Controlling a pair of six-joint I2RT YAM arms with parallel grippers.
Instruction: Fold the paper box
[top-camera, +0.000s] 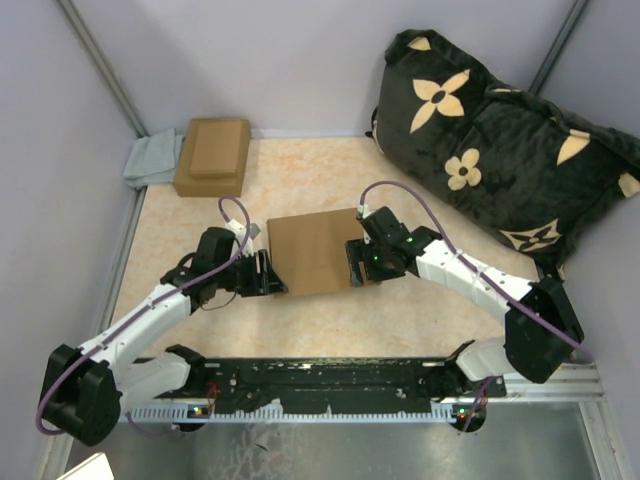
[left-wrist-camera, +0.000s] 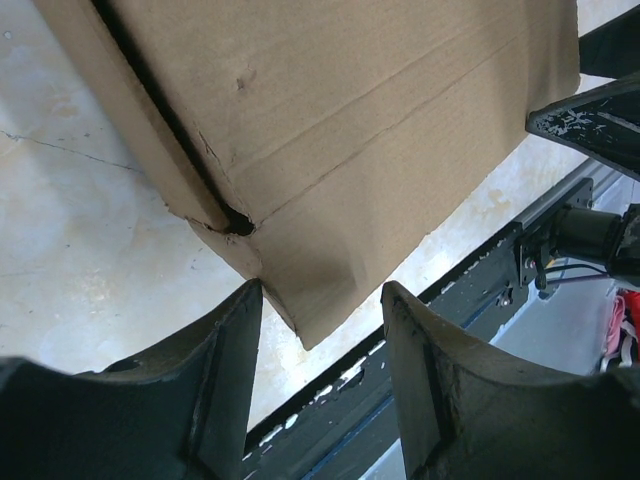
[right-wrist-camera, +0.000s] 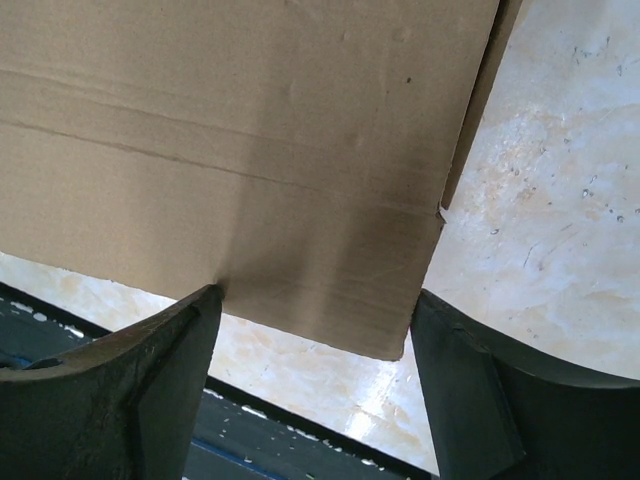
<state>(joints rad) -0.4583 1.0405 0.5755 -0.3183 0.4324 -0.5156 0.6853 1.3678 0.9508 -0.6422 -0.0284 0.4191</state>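
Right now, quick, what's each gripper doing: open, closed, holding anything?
Left gripper: open, a corner of the paper box between its jaws, not clamped.
Right gripper: open, jaws either side of a flap of the same box, nothing clamped.

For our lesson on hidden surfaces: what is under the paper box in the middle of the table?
Around the paper box only the mottled beige table shows. Whatever lies directly beneath the box is covered by the cardboard and cannot be seen.

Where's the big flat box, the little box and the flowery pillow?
paper box (top-camera: 312, 250): top view, middle of its top.
small brown box (top-camera: 213, 150): top view, its raised lid.
flowery pillow (top-camera: 510, 140): top view, dark fabric.
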